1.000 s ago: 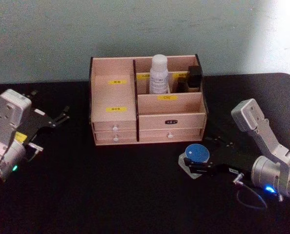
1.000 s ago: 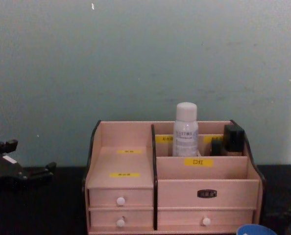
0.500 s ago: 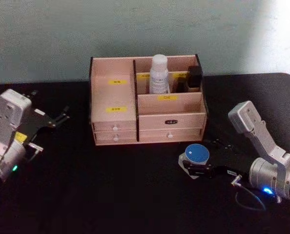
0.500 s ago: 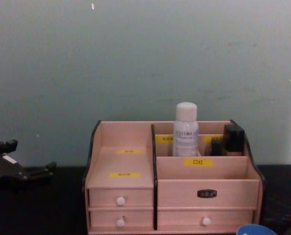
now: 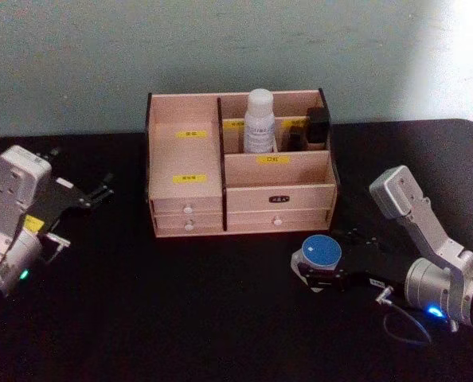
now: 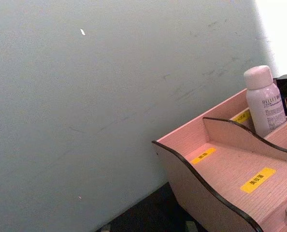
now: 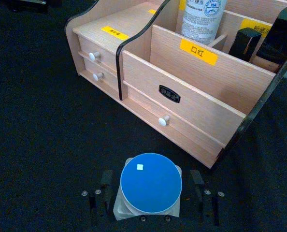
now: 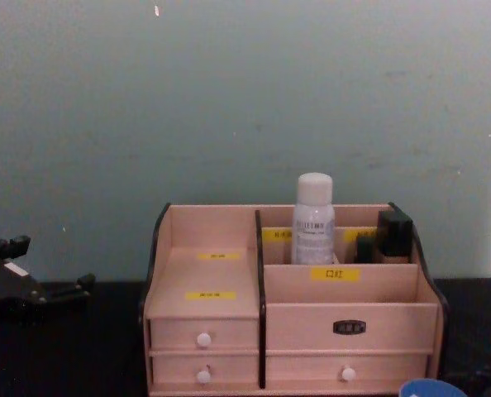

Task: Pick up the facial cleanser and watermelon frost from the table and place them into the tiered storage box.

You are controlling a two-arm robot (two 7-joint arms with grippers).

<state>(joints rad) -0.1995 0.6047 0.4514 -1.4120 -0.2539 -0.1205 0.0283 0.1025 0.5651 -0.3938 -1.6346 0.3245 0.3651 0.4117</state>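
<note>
In the head view we see the tiered storage box (image 5: 189,203) at the back of the black tabletop (image 5: 181,310) with a white bottle (image 5: 260,119) upright in a rear compartment. The blue-lidded jar (image 5: 322,253) sits on the tabletop just in front of the box's right half with the right gripper (image 5: 322,274) low around it, and the left gripper (image 5: 81,179) is well apart at the left, fingers spread and holding nothing. In the right wrist view we see the right gripper's 2 fingers (image 7: 106,186) spread to either side of the jar, just beside its base, and in the chest view the bottle stands near black items (image 8: 393,231) in the box's rear row, above 3 white knobs (image 8: 202,339).
</note>
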